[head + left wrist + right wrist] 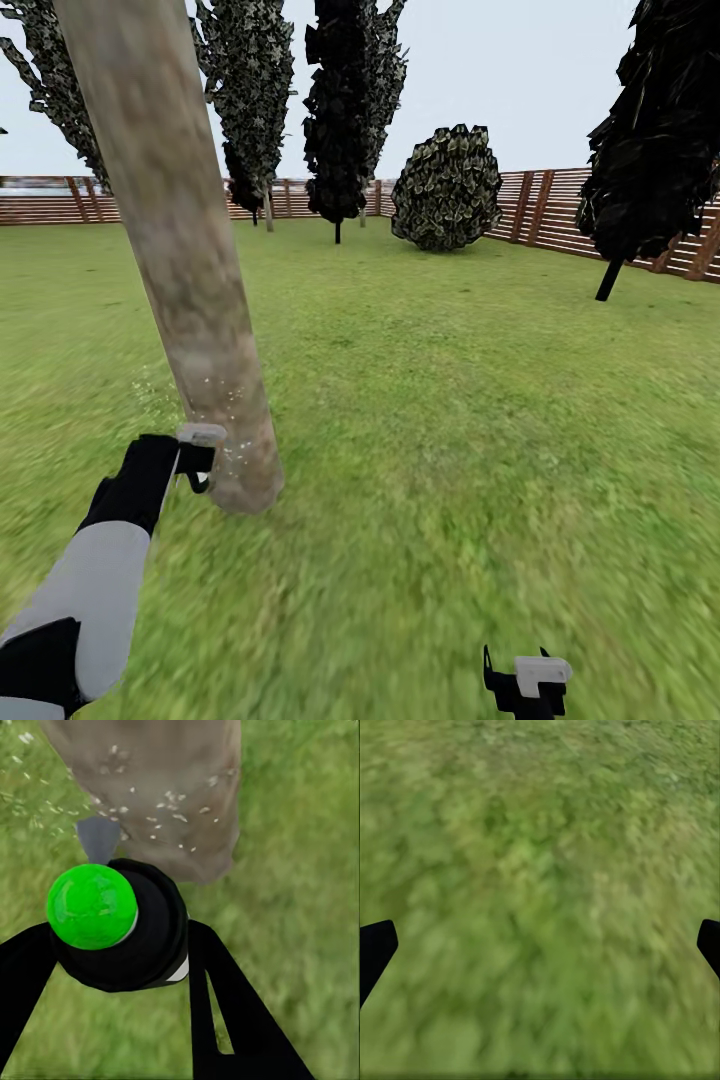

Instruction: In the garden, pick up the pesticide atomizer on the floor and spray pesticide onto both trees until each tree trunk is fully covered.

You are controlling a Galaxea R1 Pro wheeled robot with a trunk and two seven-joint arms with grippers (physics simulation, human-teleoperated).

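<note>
Left gripper (203,455) is low, right next to the base of the tree trunk (185,250), just off its surface. Both black fingers are clamped on the pesticide atomizer (124,922): the left wrist view shows the black bottle pinched between the 2 fingers, its bright green spot (91,906) facing the camera. In the head view the bottle itself is too small to make out past the grey-white pad.

Pesticide (161,814) shows as fine white specks on the trunk directly ahead of the left gripper, with more specks (150,385) drifting over the grass beside the trunk. The speckling sits on the lower part of the trunk only; higher up the bark looks bare.

Right gripper (528,682) hangs well apart from the trunk, over the grass floor (540,892). Its 2 fingertips (375,949) sit at opposite edges of the right wrist view, spread wide with nothing between them but blurry grass.

Far beyond the grippers: a round bush (447,187), more dark-leaved trees (345,110), and the brown slat fence (545,205) closing off the lawn.
</note>
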